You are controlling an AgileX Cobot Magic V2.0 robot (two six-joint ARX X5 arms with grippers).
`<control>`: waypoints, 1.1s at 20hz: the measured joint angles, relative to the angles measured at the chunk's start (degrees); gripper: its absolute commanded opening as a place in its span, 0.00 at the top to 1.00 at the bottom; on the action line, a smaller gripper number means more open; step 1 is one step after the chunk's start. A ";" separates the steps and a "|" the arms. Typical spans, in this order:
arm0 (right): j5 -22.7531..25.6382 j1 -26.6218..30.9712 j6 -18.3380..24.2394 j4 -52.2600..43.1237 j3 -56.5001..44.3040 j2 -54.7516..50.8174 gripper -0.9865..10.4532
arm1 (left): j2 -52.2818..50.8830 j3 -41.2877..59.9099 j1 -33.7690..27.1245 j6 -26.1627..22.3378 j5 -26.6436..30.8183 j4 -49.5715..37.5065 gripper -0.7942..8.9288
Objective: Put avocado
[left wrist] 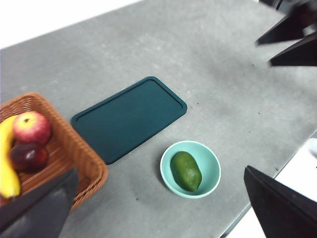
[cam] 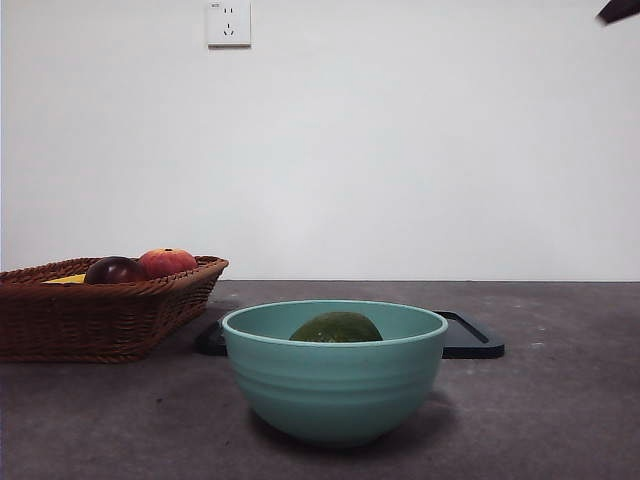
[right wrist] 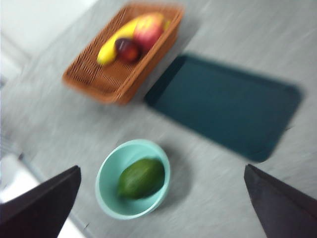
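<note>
Two broad, flat jaws of matte black are seen on the left gripper [left wrist: 158, 208], each a wedge with straight edges and a sharp corner, the left one looking greyer. The right gripper [right wrist: 163, 208] is fitted with matching dark, angular jaws, blurred here. In the front view only a slim black tip [cam: 620, 11] is shown at the top right corner.

the view is blurred. the avocado [right wrist: 141, 178] lies on its side in a pale teal bowl [right wrist: 132, 179] on the grey bench [right wrist: 59, 114]. a dark teal tray [right wrist: 225, 105] lies flat beside a brown wicker basket [right wrist: 124, 53] holding a banana [right wrist: 115, 41], a red-orange apple [right wrist: 148, 30] and a dark maroon fruit [right wrist: 129, 49]. the right gripper [right wrist: 161, 208] has its jaws spread wide, empty.
</note>
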State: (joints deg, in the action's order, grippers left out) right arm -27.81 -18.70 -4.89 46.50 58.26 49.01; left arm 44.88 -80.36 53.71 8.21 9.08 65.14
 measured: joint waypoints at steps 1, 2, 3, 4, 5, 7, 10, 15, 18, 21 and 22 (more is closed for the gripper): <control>1.29 -2.16 -0.63 0.00 0.00 1.62 0.41 | -2.73 1.95 0.00 0.00 0.20 -0.17 0.25; 2.49 -4.07 -1.38 -0.02 0.00 3.02 0.41 | -4.92 3.85 0.04 0.02 1.14 -0.15 0.25; 4.33 -6.47 -2.27 0.00 0.00 4.96 0.41 | -7.26 6.21 0.04 0.07 2.38 -0.15 0.25; 5.88 -8.50 -3.13 -0.02 0.00 6.71 0.41 | -9.03 8.11 0.04 0.20 3.19 -0.09 0.25; 7.91 -10.78 -4.22 0.00 0.00 9.01 0.41 | -11.08 10.45 0.04 0.57 3.34 -0.09 0.25; 11.13 -14.23 -6.05 0.04 0.00 13.27 0.41 | -13.53 13.86 0.04 2.08 3.45 -0.20 0.25; 14.51 -17.94 -8.52 0.61 0.00 19.93 0.41 | -14.80 17.81 0.04 3.65 3.48 -0.20 0.25; 16.09 -20.26 -10.45 0.11 0.00 30.82 0.42 | -14.84 18.49 0.04 4.52 3.48 -0.44 0.25; 17.57 -20.31 -10.58 -1.73 0.00 36.48 0.44 | -14.84 18.49 0.04 4.57 3.48 -0.44 0.25; 17.57 -20.31 -10.58 -3.21 0.00 40.68 0.44 | -14.84 18.49 0.04 4.57 3.48 -0.44 0.25; 17.57 -20.31 -10.58 -4.42 0.00 41.66 0.46 | -14.84 18.49 0.04 4.57 3.48 -0.44 0.25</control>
State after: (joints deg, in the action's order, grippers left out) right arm -10.24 -39.00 -15.46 42.09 58.26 90.67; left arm 30.04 -61.87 53.76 12.78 12.56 64.71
